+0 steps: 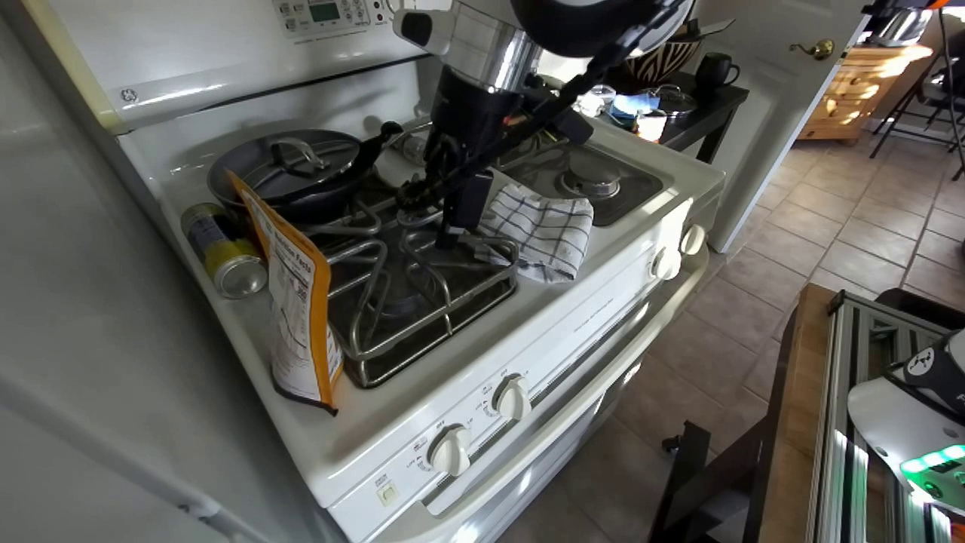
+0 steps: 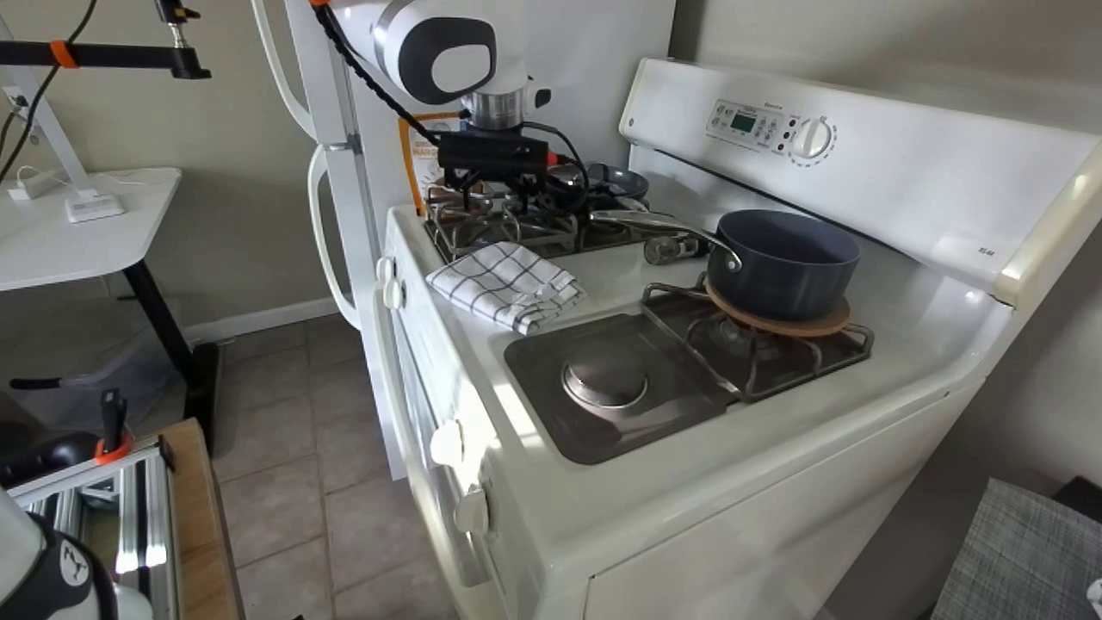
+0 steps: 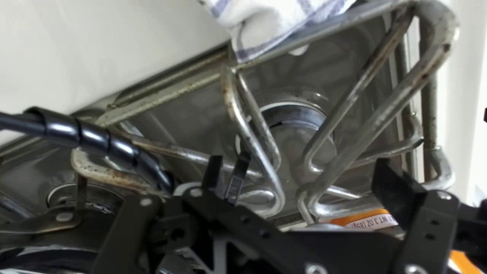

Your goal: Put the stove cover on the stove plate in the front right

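Note:
The stove cover, a grey metal grate (image 1: pixel 407 329), lies over the front left burner in both exterior views (image 2: pixel 551 238). It appears stacked on another similar grate. Its bars also fill the wrist view (image 3: pixel 365 131). The stove plate, with a round burner cap in a square pan (image 1: pixel 592 181), is bare at the front right; it also shows in an exterior view (image 2: pixel 605 376). My gripper (image 1: pixel 452 228) is low over the front left grate, also in an exterior view (image 2: pixel 504 185). In the wrist view its fingers (image 3: pixel 308 169) are wide apart with bars between them. I cannot tell whether they touch.
A checked cloth (image 1: pixel 539 230) lies between both burner sides, touching the grate's corner. An orange pouch (image 1: pixel 298 309) stands and a can (image 1: pixel 222 249) lies left. A lidded pan (image 1: pixel 301 181) sits back left. A pot (image 2: pixel 783 263) stands back right, near a jar (image 2: pixel 671 250).

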